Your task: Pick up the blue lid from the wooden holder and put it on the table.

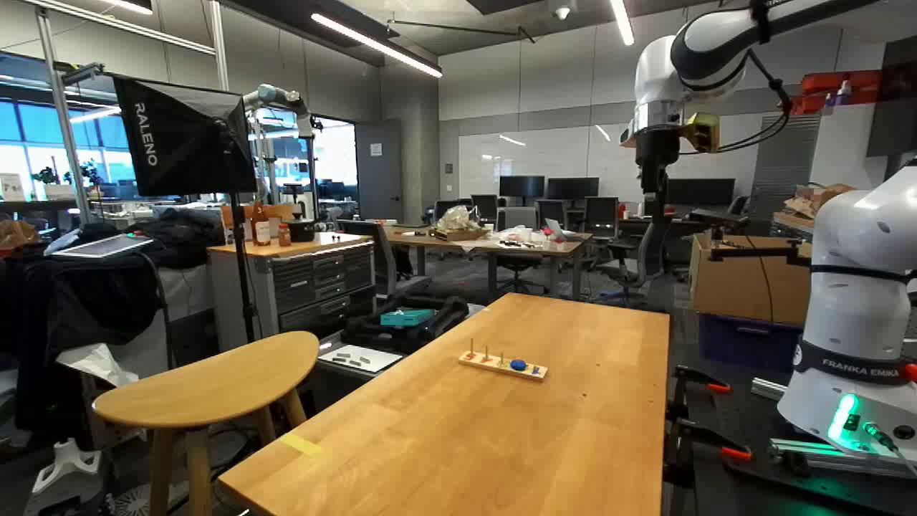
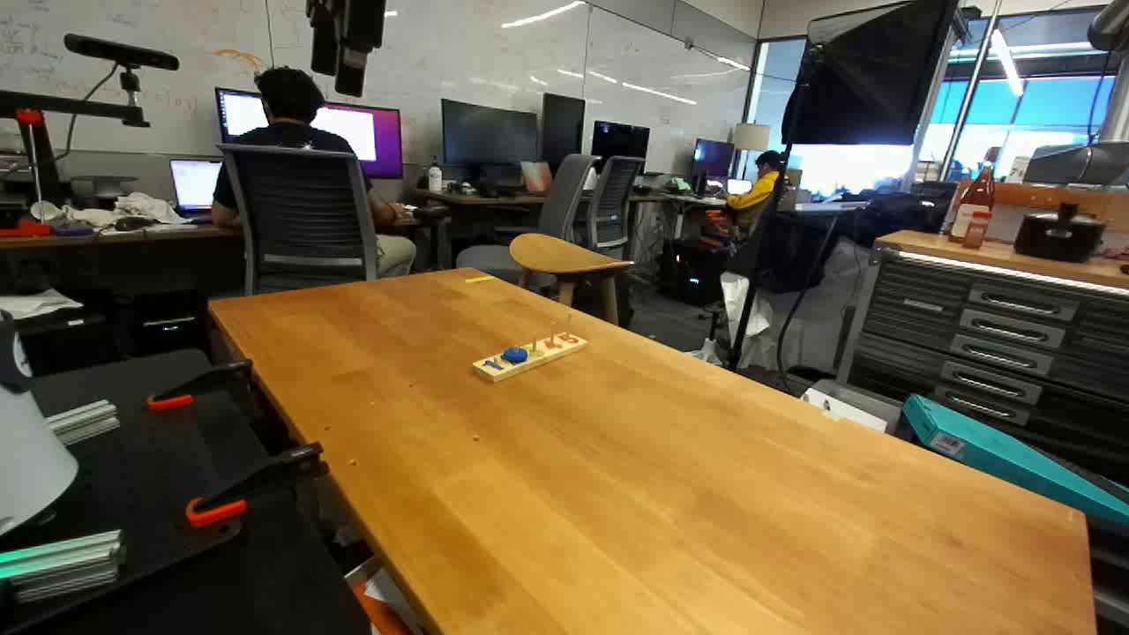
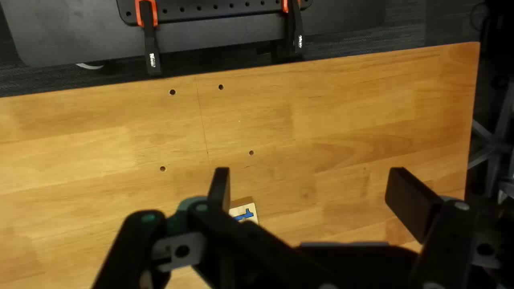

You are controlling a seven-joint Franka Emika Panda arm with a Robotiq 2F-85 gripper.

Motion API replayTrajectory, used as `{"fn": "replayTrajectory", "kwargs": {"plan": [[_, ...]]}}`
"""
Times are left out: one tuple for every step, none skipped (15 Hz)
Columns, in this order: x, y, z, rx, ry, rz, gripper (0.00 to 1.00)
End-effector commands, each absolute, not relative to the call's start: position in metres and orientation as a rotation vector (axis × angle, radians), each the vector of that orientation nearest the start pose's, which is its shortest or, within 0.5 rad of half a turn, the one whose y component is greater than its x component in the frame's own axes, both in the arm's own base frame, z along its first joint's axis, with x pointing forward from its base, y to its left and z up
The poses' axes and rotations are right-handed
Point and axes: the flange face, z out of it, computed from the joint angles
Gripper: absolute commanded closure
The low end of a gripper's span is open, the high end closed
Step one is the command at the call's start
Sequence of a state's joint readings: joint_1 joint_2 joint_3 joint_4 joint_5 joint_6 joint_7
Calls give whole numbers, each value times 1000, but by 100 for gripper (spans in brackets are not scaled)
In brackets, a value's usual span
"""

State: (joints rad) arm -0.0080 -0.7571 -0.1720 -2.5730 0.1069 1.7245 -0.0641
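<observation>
The blue lid (image 1: 518,365) is a small round blue cap on the wooden holder (image 1: 493,366), near its end with a blue numeral. The lid (image 2: 514,354) and holder (image 2: 496,375) also show in an exterior view. The holder is a low light strip with thin upright pegs, lying on the long wooden table (image 1: 444,444). In the wrist view only the holder's end with the blue numeral (image 3: 245,215) shows beside the left finger; the lid is hidden behind the gripper. My gripper (image 3: 309,184) is open with nothing between its fingers, high above the table (image 3: 120,132).
Black clamps with orange tips (image 2: 216,511) grip the table edge near the robot base. A smaller round-edged wooden table (image 1: 215,380) stands beside the long table. A softbox lamp (image 1: 186,136) and a drawer cabinet (image 2: 979,326) stand beyond. A person (image 2: 295,115) sits at a desk.
</observation>
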Motion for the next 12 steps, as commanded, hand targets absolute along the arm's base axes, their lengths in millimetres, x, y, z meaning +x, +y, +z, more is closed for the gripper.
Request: {"fn": "replayTrajectory", "kwargs": {"plan": [[311, -51, 491, -2906, 124, 111, 0], [311, -51, 492, -2906, 124, 108, 0], [311, -51, 492, -2906, 124, 106, 0], [317, -46, 489, -2911, 96, 102, 0], [326, -33, 484, -2948, 65, 87, 0], [333, -20, 477, -2981, 35, 80, 0], [345, -1, 466, -3012, -14, 73, 0], [354, 14, 457, -3037, -51, 65, 0], [368, 34, 443, -3066, -110, 49, 0], [380, 49, 430, -3087, -156, 43, 0], [394, 64, 415, -3109, -194, 37, 0], [407, 74, 401, -3125, -219, 29, 0]]}}
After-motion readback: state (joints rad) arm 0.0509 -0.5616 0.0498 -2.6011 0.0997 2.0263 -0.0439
